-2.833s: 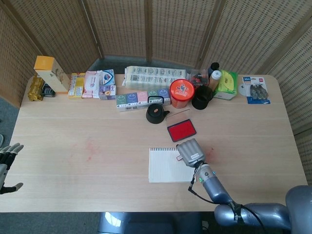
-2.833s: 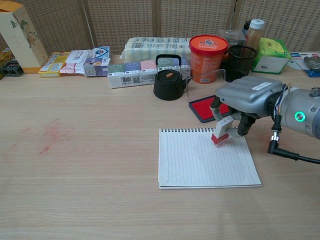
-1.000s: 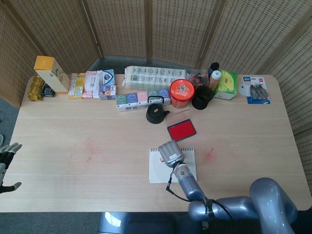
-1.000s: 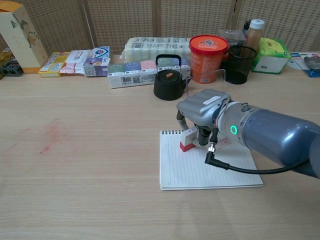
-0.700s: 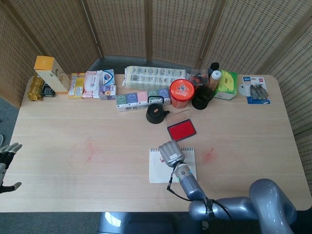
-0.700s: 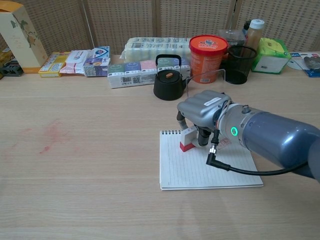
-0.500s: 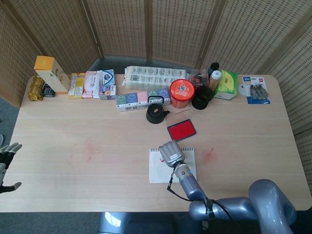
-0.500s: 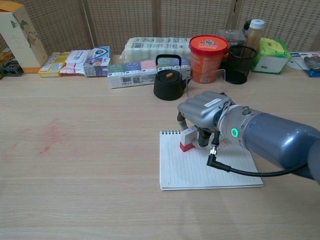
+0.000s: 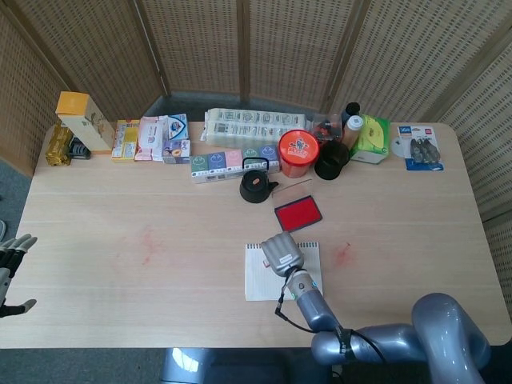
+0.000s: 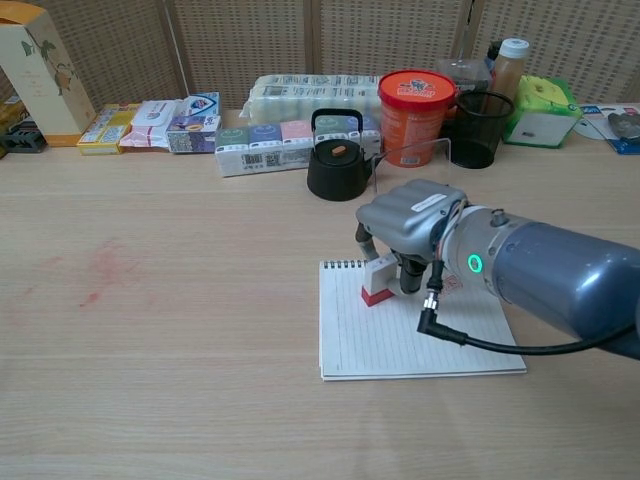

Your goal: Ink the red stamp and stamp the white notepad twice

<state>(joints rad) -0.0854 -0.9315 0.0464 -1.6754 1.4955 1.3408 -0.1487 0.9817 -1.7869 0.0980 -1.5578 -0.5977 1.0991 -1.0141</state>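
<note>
The pale wooden worktop (image 10: 180,330) carries a back row of boxes and tubs, kept away from the open front where the stamping is done. The white lined spiral-bound notepad (image 10: 400,340) lies flat near the front edge, within reach of the right arm. The open red ink pad (image 9: 298,214) sits just behind it, so re-inking is probably a short trip. The grey right hand (image 10: 412,228) grips the small red-based stamp (image 10: 378,281) from above, its red face set on the pad's upper left, likely mid-press. The left hand (image 9: 11,264) hangs at the worktop's edge, fingers spread and holding nothing.
</note>
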